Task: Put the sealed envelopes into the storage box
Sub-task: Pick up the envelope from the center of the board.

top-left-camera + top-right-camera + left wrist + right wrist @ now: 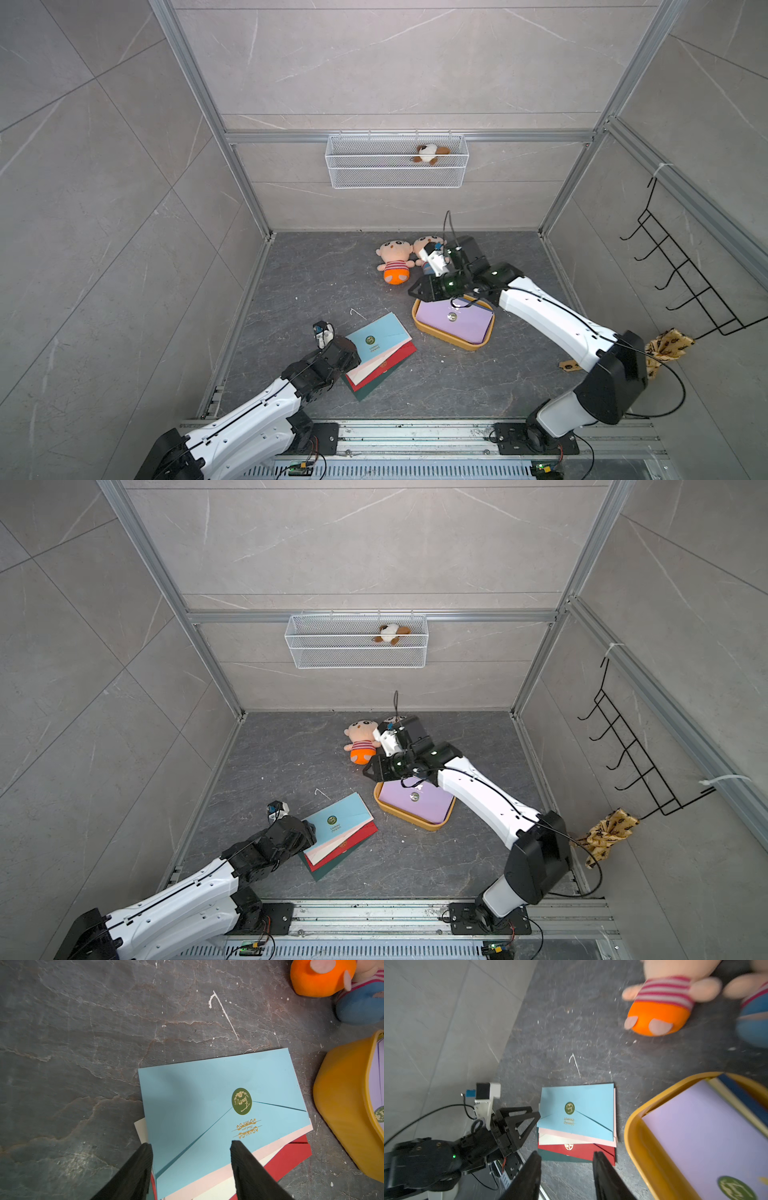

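**A:** What sits closest to the lens?

**B:** The metal rail (415, 434) carrying both arm bases, at six o'clock of the dark stone surface (316, 282).

**A:** And the sealed envelopes?

**B:** Some lie in a fanned stack (382, 357) near the middle, toward seven o'clock. The blue envelope (207, 1093) is on top, with pink, cream, red and dark green edges showing beneath it.

**A:** The left gripper (191, 1144)?

**B:** It is at the stack's nine o'clock edge. Its jaws stand well apart above the blue envelope's corner, with nothing clamped. Whether the tips touch the paper, I can't quite tell.

**A:** Where is the storage box (444, 338)?

**B:** At two o'clock from the stack, near it but apart. A lilac envelope (469, 326) lies uppermost inside, with cream and navy edges under it.

**A:** And the right gripper (566, 1154)?

**B:** It hangs over the box's ten o'clock corner, jaws partly parted and empty.

**A:** Anything beyond that?

**B:** An orange-bottomed doll (395, 266), at eleven o'clock of the box.
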Robot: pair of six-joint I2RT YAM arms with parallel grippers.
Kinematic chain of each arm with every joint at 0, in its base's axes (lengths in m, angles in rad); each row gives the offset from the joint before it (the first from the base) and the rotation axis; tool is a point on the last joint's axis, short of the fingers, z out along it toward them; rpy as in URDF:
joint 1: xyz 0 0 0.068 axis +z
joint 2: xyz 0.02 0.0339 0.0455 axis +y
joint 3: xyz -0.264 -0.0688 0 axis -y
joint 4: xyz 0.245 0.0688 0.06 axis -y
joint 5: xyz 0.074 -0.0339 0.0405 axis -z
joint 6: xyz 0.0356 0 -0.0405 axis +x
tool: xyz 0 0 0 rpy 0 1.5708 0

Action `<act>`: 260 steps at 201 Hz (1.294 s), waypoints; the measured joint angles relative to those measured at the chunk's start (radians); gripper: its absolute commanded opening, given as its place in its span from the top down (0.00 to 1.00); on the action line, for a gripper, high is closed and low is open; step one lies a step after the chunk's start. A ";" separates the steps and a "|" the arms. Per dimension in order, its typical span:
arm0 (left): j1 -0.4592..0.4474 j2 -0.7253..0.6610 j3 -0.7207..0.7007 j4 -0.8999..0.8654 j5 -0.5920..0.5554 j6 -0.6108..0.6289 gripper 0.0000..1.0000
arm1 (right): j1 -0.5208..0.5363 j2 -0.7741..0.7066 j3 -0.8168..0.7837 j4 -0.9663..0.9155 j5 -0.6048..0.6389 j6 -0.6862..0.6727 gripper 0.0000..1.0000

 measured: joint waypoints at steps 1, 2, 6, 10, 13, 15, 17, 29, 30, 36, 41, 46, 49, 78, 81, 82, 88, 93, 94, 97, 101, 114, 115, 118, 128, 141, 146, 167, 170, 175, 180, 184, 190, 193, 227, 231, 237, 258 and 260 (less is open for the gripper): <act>0.000 0.001 0.000 0.000 0.001 0.000 0.38 | 0.003 0.004 0.001 0.000 0.000 0.000 0.56; 0.002 0.002 -0.002 0.002 0.002 -0.001 0.38 | 0.009 0.013 0.002 -0.001 0.001 0.002 0.56; 0.004 0.004 -0.004 0.005 0.003 -0.002 0.38 | 0.024 0.032 0.006 -0.003 0.007 0.003 0.56; 0.008 0.006 -0.006 0.007 0.006 -0.004 0.38 | 0.040 0.056 0.012 -0.004 0.013 0.008 0.57; 0.011 0.008 -0.007 0.009 0.006 -0.005 0.39 | 0.049 0.071 0.017 -0.005 0.019 0.010 0.57; 0.013 0.008 -0.008 0.010 0.006 -0.005 0.39 | 0.055 0.081 0.019 -0.005 0.022 0.010 0.57; 0.016 0.009 -0.010 0.013 0.007 -0.006 0.39 | 0.062 0.094 0.023 -0.006 0.024 0.012 0.57; 0.034 0.010 -0.020 0.024 0.016 -0.007 0.39 | 0.095 0.163 0.053 -0.016 0.048 0.021 0.57; 0.037 0.010 -0.022 0.026 0.017 -0.008 0.40 | 0.097 0.167 0.055 -0.017 0.049 0.021 0.57; 0.050 0.010 -0.027 0.032 0.025 -0.008 0.40 | 0.110 0.201 0.074 -0.027 0.063 0.023 0.58; 0.063 0.010 -0.032 0.039 0.033 -0.007 0.41 | 0.122 0.233 0.096 -0.036 0.079 0.026 0.58; 0.079 0.009 -0.038 0.045 0.041 -0.007 0.42 | 0.132 0.262 0.118 -0.049 0.093 0.029 0.58; 0.089 0.009 -0.042 0.048 0.047 -0.007 0.42 | 0.137 0.278 0.131 -0.055 0.102 0.029 0.58; 0.193 -0.011 -0.088 0.093 0.119 -0.001 0.43 | 0.177 0.398 0.235 -0.115 0.204 0.034 0.56; 0.200 -0.013 -0.092 0.097 0.128 0.000 0.43 | 0.180 0.407 0.243 -0.121 0.214 0.034 0.56; 0.202 -0.014 -0.093 0.097 0.130 0.000 0.43 | 0.180 0.409 0.246 -0.123 0.216 0.035 0.56; 0.215 -0.019 -0.100 0.105 0.139 0.002 0.43 | 0.185 0.424 0.262 -0.135 0.237 0.037 0.56; 0.222 -0.023 -0.104 0.109 0.151 0.003 0.43 | 0.187 0.435 0.273 -0.143 0.253 0.038 0.56; 0.224 -0.024 -0.105 0.109 0.154 0.003 0.43 | 0.187 0.436 0.274 -0.144 0.254 0.038 0.56; 0.227 -0.026 -0.106 0.111 0.159 0.004 0.43 | 0.187 0.441 0.280 -0.149 0.263 0.038 0.56; 0.230 -0.027 -0.108 0.114 0.164 0.005 0.43 | 0.188 0.448 0.288 -0.157 0.274 0.040 0.56; 0.234 -0.029 -0.111 0.124 0.184 0.008 0.43 | 0.188 0.472 0.319 -0.182 0.308 0.041 0.55; 0.235 -0.029 -0.112 0.125 0.186 0.008 0.43 | 0.187 0.475 0.322 -0.184 0.312 0.041 0.55; 0.236 -0.029 -0.113 0.127 0.188 0.009 0.43 | 0.187 0.480 0.327 -0.187 0.317 0.041 0.56; 0.237 -0.029 -0.116 0.138 0.197 0.011 0.43 | 0.186 0.499 0.344 -0.194 0.337 0.042 0.55; 0.238 -0.026 -0.118 0.147 0.209 0.012 0.43 | 0.186 0.520 0.356 -0.205 0.353 0.044 0.55; 0.238 -0.024 -0.119 0.151 0.211 0.012 0.43 | 0.186 0.529 0.361 -0.211 0.356 0.044 0.55; 0.238 -0.010 -0.119 0.164 0.217 0.013 0.43 | 0.186 0.570 0.387 -0.233 0.364 0.044 0.54; 0.238 -0.008 -0.119 0.165 0.217 0.014 0.43 | 0.186 0.574 0.389 -0.235 0.367 0.044 0.54; 0.238 -0.005 -0.119 0.166 0.218 0.014 0.43 | 0.186 0.582 0.393 -0.237 0.367 0.044 0.54; 0.238 -0.003 -0.119 0.166 0.219 0.015 0.43 | 0.186 0.587 0.397 -0.244 0.371 0.044 0.54; 0.238 -0.002 -0.119 0.167 0.219 0.015 0.43 | 0.186 0.591 0.400 -0.246 0.372 0.044 0.54; 0.238 -0.001 -0.119 0.168 0.219 0.016 0.43 | 0.186 0.596 0.405 -0.250 0.374 0.044 0.53; 0.238 0.000 -0.119 0.169 0.220 0.016 0.43 | 0.186 0.599 0.408 -0.253 0.375 0.044 0.54; 0.238 0.004 -0.119 0.174 0.227 0.018 0.43 | 0.186 0.625 0.434 -0.264 0.376 0.044 0.53; 0.238 0.005 -0.119 0.175 0.228 0.019 0.43 | 0.186 0.627 0.435 -0.266 0.378 0.044 0.53; 0.238 0.006 -0.119 0.176 0.230 0.020 0.43 | 0.186 0.631 0.435 -0.269 0.379 0.044 0.53; 0.238 0.013 -0.119 0.181 0.233 0.027 0.43 | 0.186 0.642 0.435 -0.275 0.379 0.044 0.52; 0.238 0.013 -0.119 0.181 0.233 0.027 0.43 | 0.186 0.644 0.435 -0.275 0.379 0.044 0.52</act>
